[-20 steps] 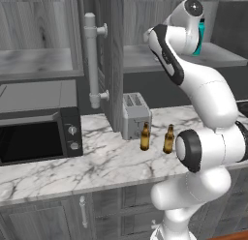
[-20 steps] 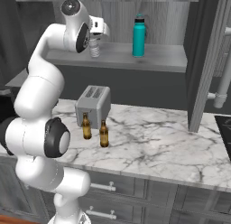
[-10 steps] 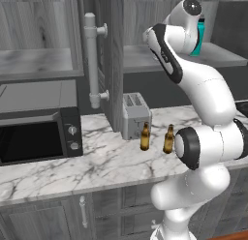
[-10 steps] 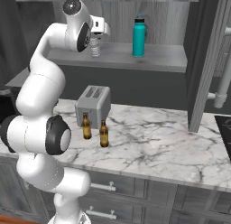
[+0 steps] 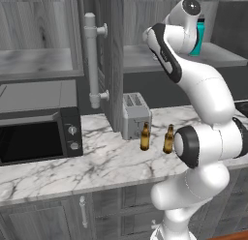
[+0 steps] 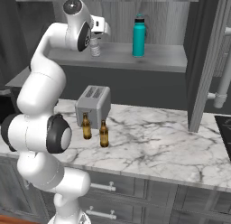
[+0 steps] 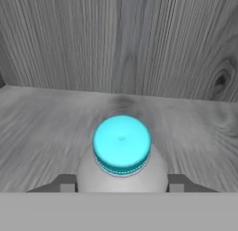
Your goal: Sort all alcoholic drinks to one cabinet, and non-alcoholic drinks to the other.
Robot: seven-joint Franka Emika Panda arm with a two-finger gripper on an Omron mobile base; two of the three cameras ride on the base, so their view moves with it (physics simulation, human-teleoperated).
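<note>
The clear ribbed water bottle (image 6: 94, 48) stands on the open wall cabinet's grey shelf (image 6: 158, 58). My gripper (image 6: 96, 37) comes down over it, shut on its body. In the hand view its cap looks bright cyan, and the bottle (image 7: 122, 151) sits between my gripper's (image 7: 122, 183) two fingertips (image 7: 65, 184). The teal flask (image 6: 139, 36) (image 5: 197, 37) stands upright on the same shelf, to the bottle's right. Two amber beer bottles (image 6: 86, 126) (image 6: 103, 133) stand on the marble counter in front of the toaster, and the left base view shows both bottles (image 5: 145, 136) (image 5: 168, 139) too.
A grey toaster (image 6: 93, 103) (image 5: 134, 115) sits on the counter (image 6: 153, 142) below the shelf. A microwave (image 5: 34, 137) stands at the left. Open cabinet doors with thick pale bar handles (image 5: 92, 60) (image 6: 223, 83) flank the shelf. The cabinet's wood-grain back wall (image 7: 121, 39) is just behind the bottle.
</note>
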